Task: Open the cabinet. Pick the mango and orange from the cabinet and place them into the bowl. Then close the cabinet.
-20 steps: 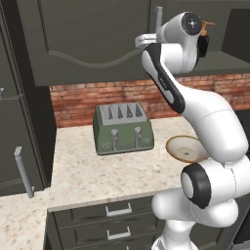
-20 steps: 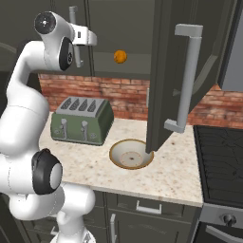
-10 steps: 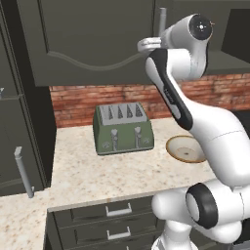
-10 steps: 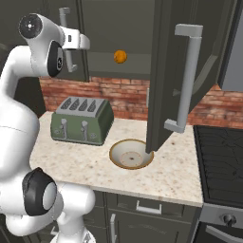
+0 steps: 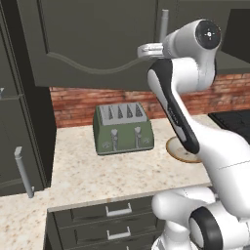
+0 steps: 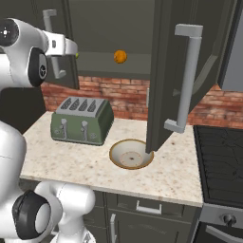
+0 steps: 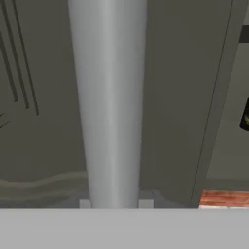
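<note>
So the cabinet [image 6: 166,71] is half open here. In the right base view its right door [image 6: 190,80] is swung out toward the camera, filling the upper right of the frame, with its long silver bar handle [image 6: 186,78] running down the middle of it. The left door [image 5: 93,39] takes up the upper left of the left base view and is clearly ajar.

The pincer [image 5: 146,50] sits at upper centre of the left base view, right up against the left door's handle [image 5: 164,27]. The hand view is super close: that silver handle [image 7: 109,104] runs as a fat vertical bar down the middle, dark door panel behind it. The fingertips themselves show as pale blocks on either side of the bar, and the pincer is drawn together and it looks clamped on that handle.

The orange [image 6: 120,56] sits on the cabinet shelf, upper centre of the right base view. A tiny green-yellow speck right beside the arm's wrist at upper left could be the mango [image 6: 77,55], mostly hidden so can't really tell.

The bowl [image 6: 130,154] is on the counter [image 6: 85,166] at centre of the right base view, just right of the green toaster [image 6: 83,120] and under the open door's lower corner. Nothing in it. Brick backsplash [image 6: 123,97] behind.
</note>
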